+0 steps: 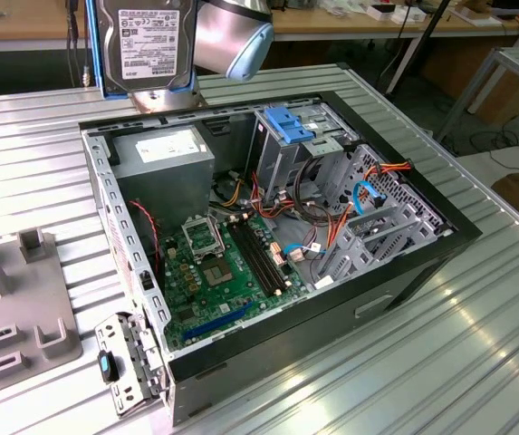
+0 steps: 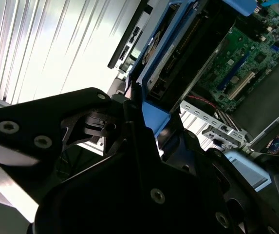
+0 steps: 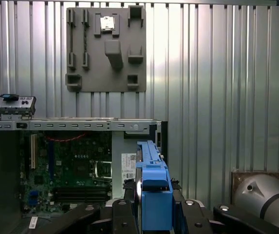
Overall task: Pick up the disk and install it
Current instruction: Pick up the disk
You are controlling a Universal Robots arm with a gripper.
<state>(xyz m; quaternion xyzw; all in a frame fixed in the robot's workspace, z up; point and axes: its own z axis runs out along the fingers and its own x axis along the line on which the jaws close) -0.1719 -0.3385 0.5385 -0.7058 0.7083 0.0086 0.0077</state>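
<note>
Start wide: the ribbed metal table (image 1: 476,344) carries the open computer case (image 1: 404,290), lying on its side with its insides facing up. The arm (image 1: 234,36) hangs over the case's far edge. Inside, the power-supply box (image 1: 164,154) sits at the exterior view's left. Just beside it is the drive cage (image 1: 282,149) with its blue handle (image 1: 288,122), and the motherboard (image 1: 209,267) lies below.

Now the disk (image 1: 141,41): it's in the air, upright, label towards the exterior camera, above the case's rear wall and touching nothing of the case. The gripper (image 3: 155,201) is clamped on it, and in the first wrist view the black fingers (image 3: 124,207) press on either side of the blue rail (image 3: 154,170).

This looks like the carry-over stage: lifted, not yet seated. To do it well, you want the disk square in that clamp, its rails parallel to the cage's sides. Give the case wall plenty of room. Watch the loose cables (image 1: 336,227) near the cage; they could snag a rail. Go slowly, because a tilted disk will likely bind.
</note>
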